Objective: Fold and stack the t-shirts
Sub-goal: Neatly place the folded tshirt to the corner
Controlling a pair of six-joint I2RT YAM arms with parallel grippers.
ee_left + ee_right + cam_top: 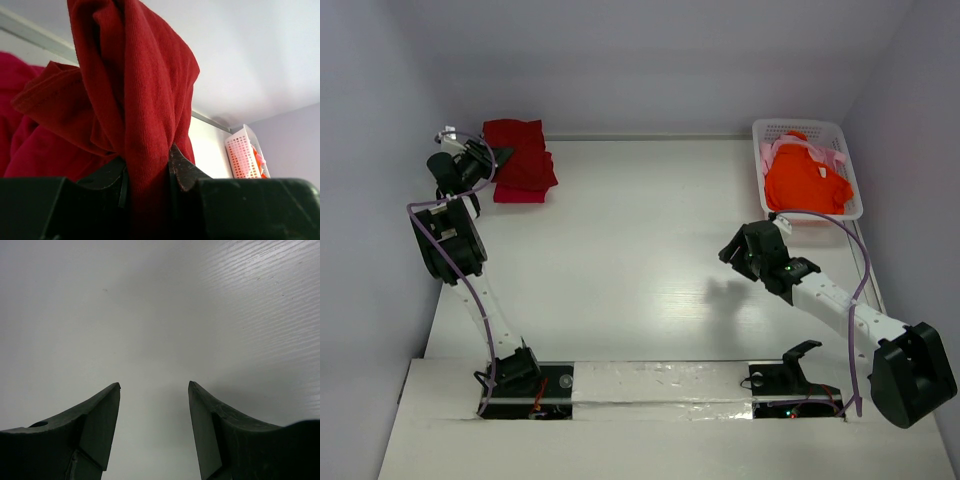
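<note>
Whitish tabletop [640, 250] carries the dark red t-shirt [525, 155] at its far left corner, a fold clamped in the left gripper [146, 167], best lowered gently and squarely, while the right gripper [154, 390] stands parted, empty.

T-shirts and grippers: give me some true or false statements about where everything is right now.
The left gripper is clamped on the dark red t-shirt. True.
The orange t-shirt lies in the white basket. True.
The right gripper holds the orange t-shirt. False: it is open and empty above the table.
The white basket stands at the table's far left corner. False: it stands at the far right corner.
</note>
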